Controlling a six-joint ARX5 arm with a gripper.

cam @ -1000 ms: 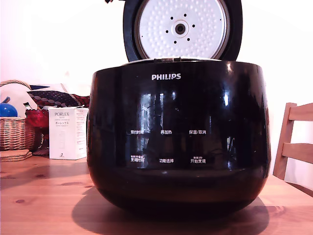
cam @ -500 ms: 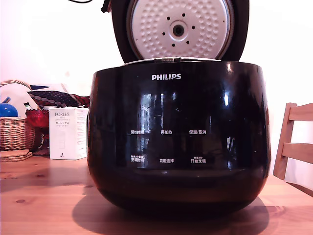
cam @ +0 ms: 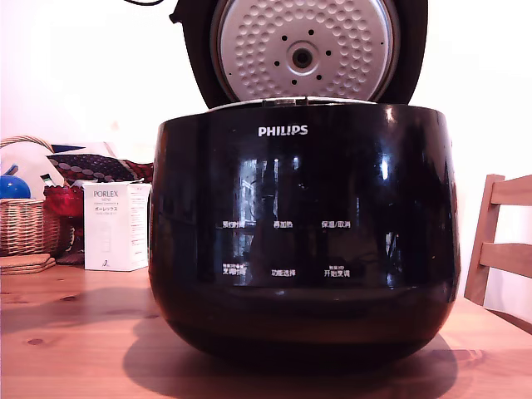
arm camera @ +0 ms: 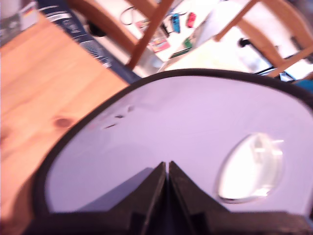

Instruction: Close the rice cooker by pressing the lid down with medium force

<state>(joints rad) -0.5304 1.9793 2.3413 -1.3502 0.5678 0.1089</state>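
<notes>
Black lid (cam: 303,51) stood open above the cooker (cam: 303,241); the tool (arm camera: 167,169), fingers pressed together, touched its glossy top and might skid off, leaving it unlatched

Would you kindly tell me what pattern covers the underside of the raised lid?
Small raised dimples across the round silver-white metal underside, clearest in the exterior view.

One camera sits low at table height, close before the rice cooker (cam: 303,233). My wrist camera looks down, very near, onto the lid (arm camera: 186,142), which both views share.
</notes>
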